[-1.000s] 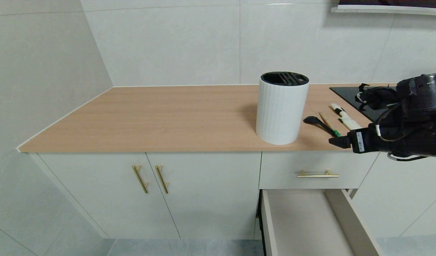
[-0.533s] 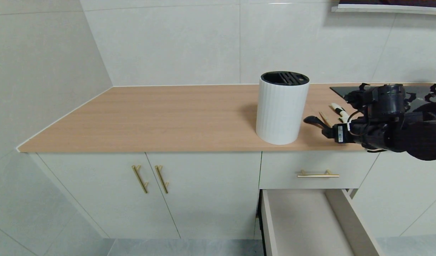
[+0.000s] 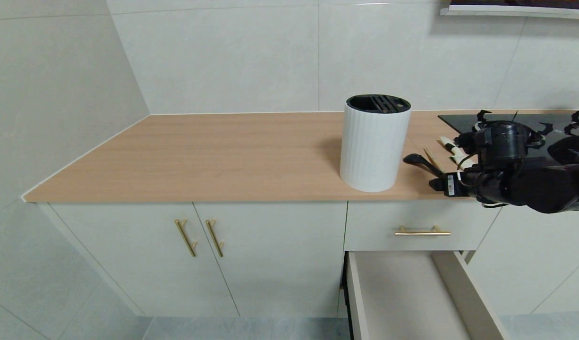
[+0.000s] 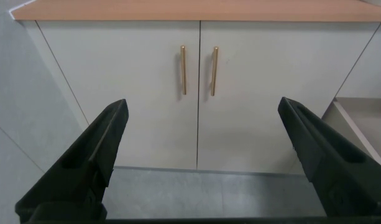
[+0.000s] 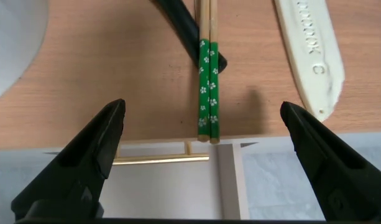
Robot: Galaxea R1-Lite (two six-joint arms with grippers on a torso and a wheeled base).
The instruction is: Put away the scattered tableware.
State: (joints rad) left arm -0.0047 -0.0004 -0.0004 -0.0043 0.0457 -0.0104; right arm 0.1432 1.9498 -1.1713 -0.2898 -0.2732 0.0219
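Head view: right tool (image 3: 447,184) hovers at the desk (image 3: 223,156) front edge, over the chopsticks (image 3: 430,158).
Left wrist view: left tool (image 4: 202,112) gapes, empty.
Right wrist view: right tool is spread wide, empty, straddling the chopsticks' green ends at the brink. A skewed pinch could flick one off, or drag the touching black spoon (image 5: 184,25).

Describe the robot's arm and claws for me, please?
The right arm is black and bulky, with rounded joints, a small white label near the wrist and a thin looping cable. Both the left gripper and right gripper have two plain black wedge-shaped fingers tapering to the tips.
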